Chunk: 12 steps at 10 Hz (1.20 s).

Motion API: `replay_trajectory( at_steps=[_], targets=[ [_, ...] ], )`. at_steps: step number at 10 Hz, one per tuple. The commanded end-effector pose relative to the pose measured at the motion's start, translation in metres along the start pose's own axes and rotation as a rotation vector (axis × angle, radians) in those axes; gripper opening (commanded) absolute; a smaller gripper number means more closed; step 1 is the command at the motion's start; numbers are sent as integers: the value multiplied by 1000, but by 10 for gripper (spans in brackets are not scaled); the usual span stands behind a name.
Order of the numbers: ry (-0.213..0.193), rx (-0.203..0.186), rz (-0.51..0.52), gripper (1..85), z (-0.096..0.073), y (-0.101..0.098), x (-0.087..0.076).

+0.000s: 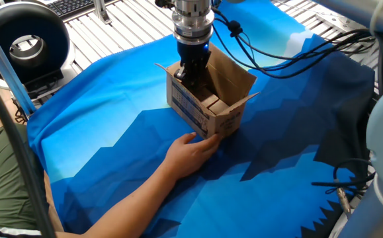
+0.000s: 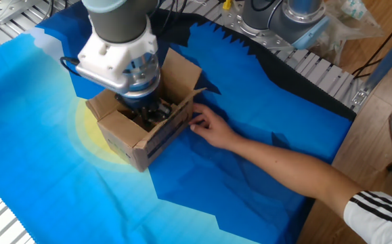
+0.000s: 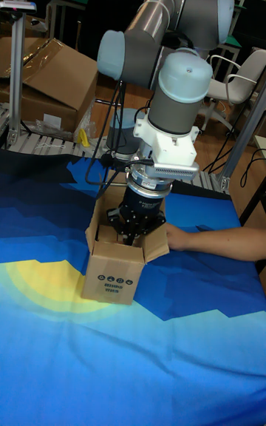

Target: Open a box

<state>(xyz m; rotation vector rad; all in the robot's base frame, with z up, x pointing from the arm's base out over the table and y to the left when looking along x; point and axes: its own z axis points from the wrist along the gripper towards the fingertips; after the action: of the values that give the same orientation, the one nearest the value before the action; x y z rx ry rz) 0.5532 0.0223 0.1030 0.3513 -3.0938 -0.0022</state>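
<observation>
The box (image 1: 212, 106) is a small brown carton standing on the blue cloth, with its top flaps spread open and smaller brown pieces inside. A printed label shows on its side (image 3: 112, 283). My gripper (image 1: 191, 74) reaches down into the box's open top near one end. Its fingertips are below the rim, and the wrist hides them in the other fixed view (image 2: 145, 112) and the tall fixed view (image 3: 133, 236). A person's hand (image 1: 192, 151) rests against the box's side wall.
The person's forearm (image 2: 297, 169) stretches across the cloth (image 1: 112, 145) from the table edge. A black round device (image 1: 26, 41) and a keyboard (image 1: 72, 5) lie beyond the cloth. Cables (image 1: 277, 61) trail from my wrist. A larger carton (image 3: 52, 78) stands behind the table.
</observation>
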Motion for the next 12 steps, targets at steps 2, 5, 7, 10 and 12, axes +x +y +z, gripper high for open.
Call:
replay_trajectory(
  at_steps=[2, 5, 7, 10, 12],
  targets=[
    [-75, 27, 2, 13, -10, -9, -24],
    [-113, 51, 43, 13, -31, -3, -36],
    [-114, 56, 58, 13, -43, 0, -34],
    [-112, 64, 51, 13, -58, -3, -33],
    [-115, 92, 32, 13, -66, -8, -36]
  ],
)
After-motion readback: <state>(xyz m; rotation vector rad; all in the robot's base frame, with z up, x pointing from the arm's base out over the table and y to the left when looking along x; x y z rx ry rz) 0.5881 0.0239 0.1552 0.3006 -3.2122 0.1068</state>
